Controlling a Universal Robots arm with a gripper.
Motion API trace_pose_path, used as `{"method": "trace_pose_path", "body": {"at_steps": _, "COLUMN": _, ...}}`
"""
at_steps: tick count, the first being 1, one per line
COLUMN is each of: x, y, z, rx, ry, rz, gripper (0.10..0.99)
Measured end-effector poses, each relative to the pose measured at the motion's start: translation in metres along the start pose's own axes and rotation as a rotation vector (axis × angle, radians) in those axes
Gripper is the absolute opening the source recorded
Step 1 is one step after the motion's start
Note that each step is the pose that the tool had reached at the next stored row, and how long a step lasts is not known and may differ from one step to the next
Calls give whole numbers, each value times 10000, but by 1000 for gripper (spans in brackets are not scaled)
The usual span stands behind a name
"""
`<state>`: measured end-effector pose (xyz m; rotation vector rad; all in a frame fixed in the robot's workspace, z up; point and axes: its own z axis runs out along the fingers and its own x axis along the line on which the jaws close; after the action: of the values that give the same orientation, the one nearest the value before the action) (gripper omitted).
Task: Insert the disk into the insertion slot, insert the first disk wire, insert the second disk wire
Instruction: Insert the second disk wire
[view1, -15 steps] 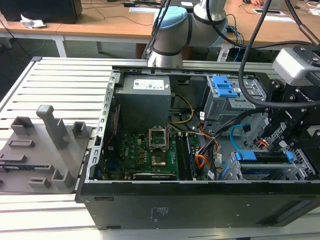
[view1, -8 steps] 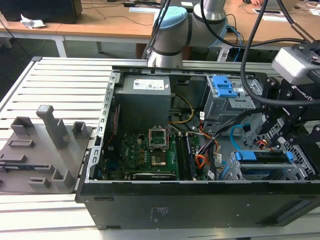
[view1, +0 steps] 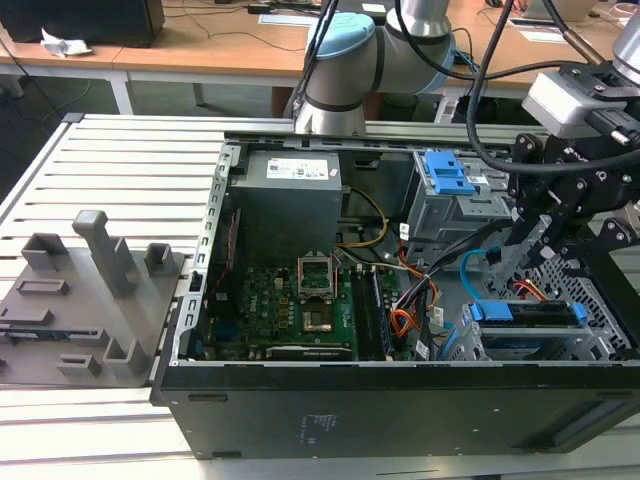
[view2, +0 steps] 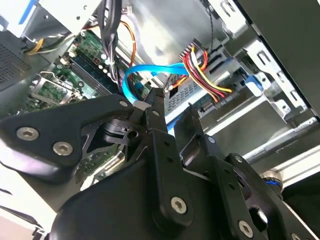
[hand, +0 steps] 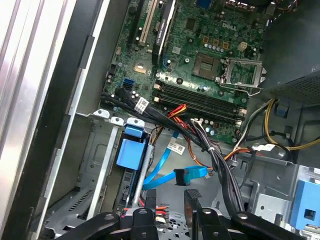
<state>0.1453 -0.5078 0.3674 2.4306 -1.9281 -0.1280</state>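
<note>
The disk (view1: 527, 315) sat inside the insertion slot (view1: 585, 335), the low perforated grey cage at the corner of the computer case (view1: 400, 400) towards the exterior view's right. Only its blue carrier edge and a dark upper face showed there; in the first wrist view the carrier (hand: 131, 150) stood out as a bright blue block between the cage's grey rails.

The gripper (view1: 545, 225) hung just above that cage. In the second wrist view its black fingers (view2: 155, 107) stood slightly apart, with a narrow gap between the tips, and nothing was seen clamped between them. The tips pointed at the back of the drive, near a blue flat cable (view2: 145, 70) and a bundle of red, yellow and black wires (view2: 200, 75) plugged in there. Whether a fingertip touched the blue cable I could not tell.

In the first wrist view the blue cable's loose connector (hand: 187, 175) lay beside the cage, just beyond the fingertips (hand: 192, 197).

Farther from the cage lay the green motherboard (view1: 300, 300), with the grey power supply (view1: 290, 205) behind it, and a taller grey cage with a blue latch (view1: 445, 175).
</note>
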Motion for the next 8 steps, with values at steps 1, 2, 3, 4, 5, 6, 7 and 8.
{"method": "trace_pose_path", "body": {"at_steps": 1, "x": -17, "y": -4, "z": 0, "rx": 0, "ry": 0, "rz": 0, "gripper": 361}}
{"method": "trace_pose_path", "body": {"at_steps": 2, "x": -40, "y": -10, "z": 1, "rx": 0, "ry": -1, "rz": -1, "gripper": 361}}
{"method": "trace_pose_path", "body": {"at_steps": 3, "x": -62, "y": -15, "z": 1, "rx": 0, "ry": 0, "rz": 0, "gripper": 361}}
{"method": "trace_pose_path", "body": {"at_steps": 4, "x": -75, "y": -17, "z": 1, "rx": 0, "ry": 1, "rz": 0, "gripper": 361}}
{"method": "trace_pose_path", "body": {"at_steps": 5, "x": -77, "y": -18, "z": 2, "rx": 0, "ry": 1, "rz": 0, "gripper": 361}}
{"method": "trace_pose_path", "body": {"at_steps": 6, "x": -78, "y": -19, "z": 2, "rx": 0, "ry": 1, "rz": 0, "gripper": 361}}
{"method": "trace_pose_path", "body": {"at_steps": 7, "x": -80, "y": -19, "z": 2, "rx": 0, "ry": 1, "rz": 0, "gripper": 361}}
{"method": "trace_pose_path", "body": {"at_steps": 8, "x": -80, "y": -19, "z": 1, "rx": -1, "ry": 3, "rz": -14, "gripper": 361}}
